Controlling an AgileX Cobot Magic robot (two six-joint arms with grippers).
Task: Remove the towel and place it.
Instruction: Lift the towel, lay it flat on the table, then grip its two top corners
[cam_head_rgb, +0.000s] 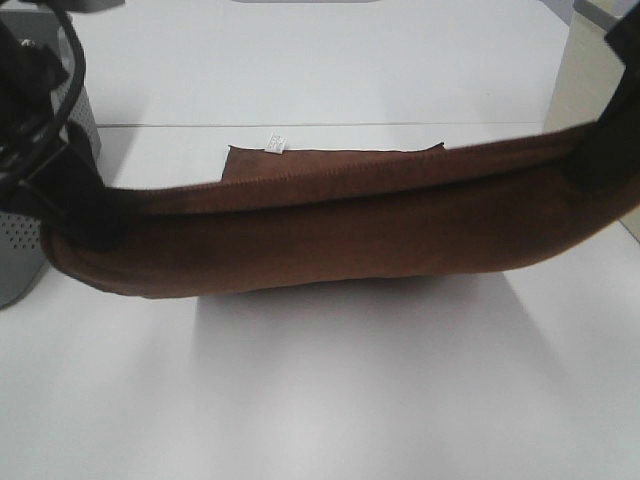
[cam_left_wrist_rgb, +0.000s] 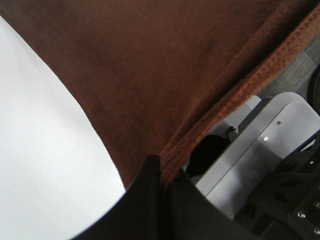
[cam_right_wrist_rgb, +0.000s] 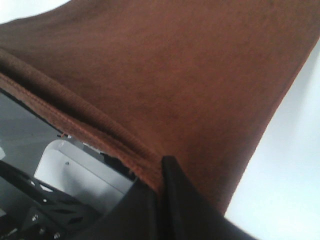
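The dark reddish-brown towel (cam_head_rgb: 330, 225) hangs stretched between my two grippers above the white table, sagging in the middle. Its far part lies on the table with the small white tag (cam_head_rgb: 275, 143) at the back corner. My left gripper (cam_head_rgb: 95, 220) is shut on the towel's left end; the left wrist view shows its fingers (cam_left_wrist_rgb: 150, 200) pinching the stitched hem (cam_left_wrist_rgb: 250, 80). My right gripper (cam_head_rgb: 600, 155) is shut on the right end, higher up; the right wrist view shows its fingers (cam_right_wrist_rgb: 175, 195) clamped on the hem (cam_right_wrist_rgb: 85, 125).
A grey perforated box (cam_head_rgb: 25, 240) with black cables stands at the left edge beside my left arm. A beige panel (cam_head_rgb: 580, 75) rises at the back right. The white table (cam_head_rgb: 330, 390) spreads toward the front.
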